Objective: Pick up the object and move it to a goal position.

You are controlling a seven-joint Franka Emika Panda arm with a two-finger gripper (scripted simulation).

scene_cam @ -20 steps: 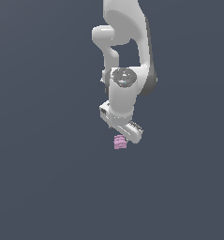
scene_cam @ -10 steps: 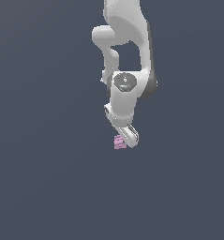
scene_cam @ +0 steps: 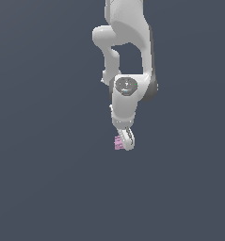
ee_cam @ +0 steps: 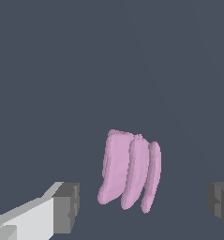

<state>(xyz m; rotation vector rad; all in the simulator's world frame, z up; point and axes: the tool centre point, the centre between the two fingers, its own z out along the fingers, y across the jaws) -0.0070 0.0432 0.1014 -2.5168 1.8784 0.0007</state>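
Object: the object (ee_cam: 130, 171) is a small pale pink piece made of three rounded slabs set side by side, with grooves between them; in my wrist view it shows whole, between the two fingertips and touching neither.
Object, exterior view: the object (scene_cam: 117, 142) appears as a tiny pink ridged block at the lower end of the arm, just beside the gripper on the exterior view's left, partly hidden by the white finger.
Gripper: the gripper (ee_cam: 144, 204) stands wide; I see clear grey background on both sides of the pink piece before each dark grey pad begins.
Fingertips: one fingertip (ee_cam: 66, 207) carries a white finger body behind its grey pad; the other sits at the opposite edge of my wrist view and is cut off by the frame.
Gripper, exterior view: the gripper (scene_cam: 126, 140) points downward and is seen nearly edge-on, so from here I cannot make out the gap between its fingers.
Arm: the white Franka arm (scene_cam: 128, 56) hangs from the top of the exterior view, its wrist joint (scene_cam: 126, 86) facing the camera.
Ground: a plain dark blue-grey surface (scene_cam: 48, 179) fills the rest; whether the object rests on it I cannot say for sure.
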